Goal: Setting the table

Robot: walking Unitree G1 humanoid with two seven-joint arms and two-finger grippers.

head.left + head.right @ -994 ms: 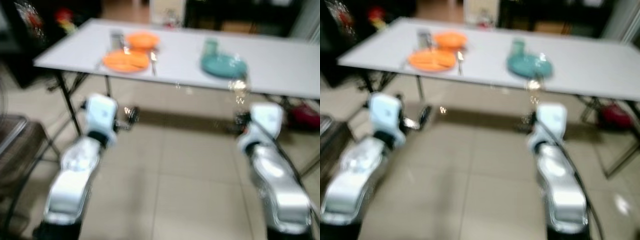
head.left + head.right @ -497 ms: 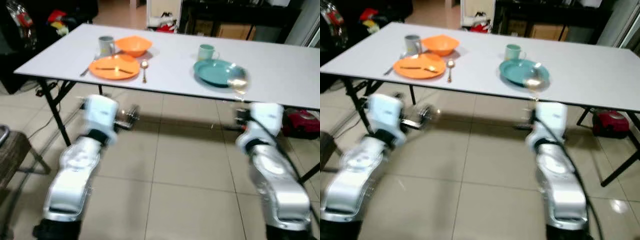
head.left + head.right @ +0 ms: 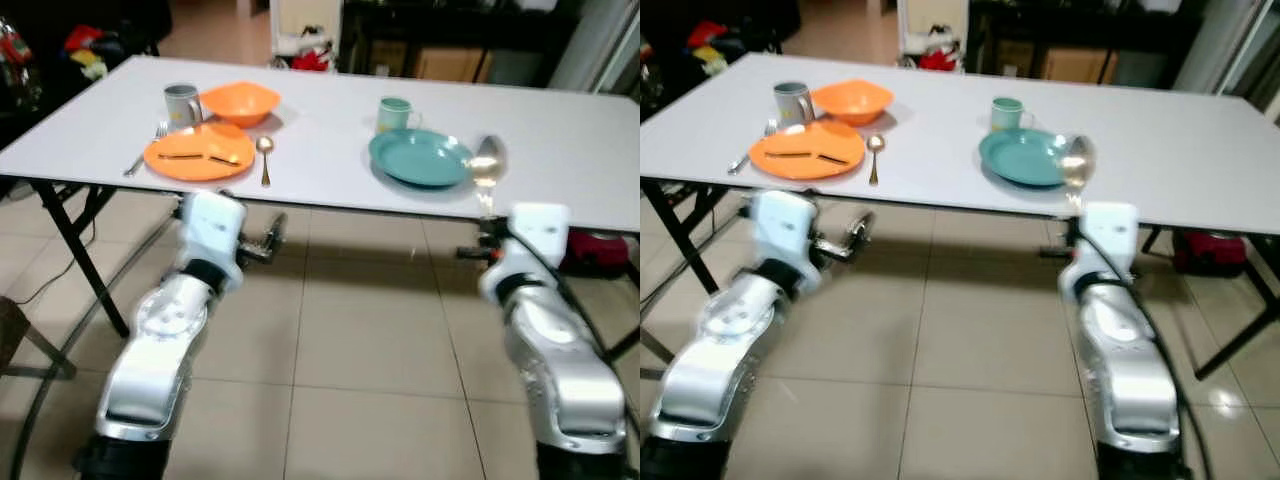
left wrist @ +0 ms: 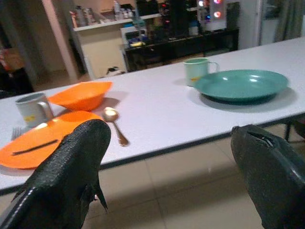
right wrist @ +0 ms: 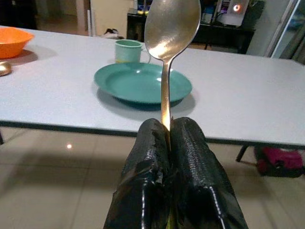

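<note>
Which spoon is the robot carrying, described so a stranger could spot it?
Look at the near edge of the long white table, by the teal plate. The spoon stands upright, its handle pinched in the right claw. Unlike the other spoon, lying flat beside the orange plate, it is off the table.

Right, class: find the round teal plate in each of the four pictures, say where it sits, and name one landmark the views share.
Left eye view: round teal plate right of centre, near the white table's front edge.
Right eye view: plate at centre, beside the held spoon.
Left wrist view: plate just above the right black finger, upper right.
Right wrist view: plate behind the metal spoon.
Shared landmark: pale green mug behind it.
</note>
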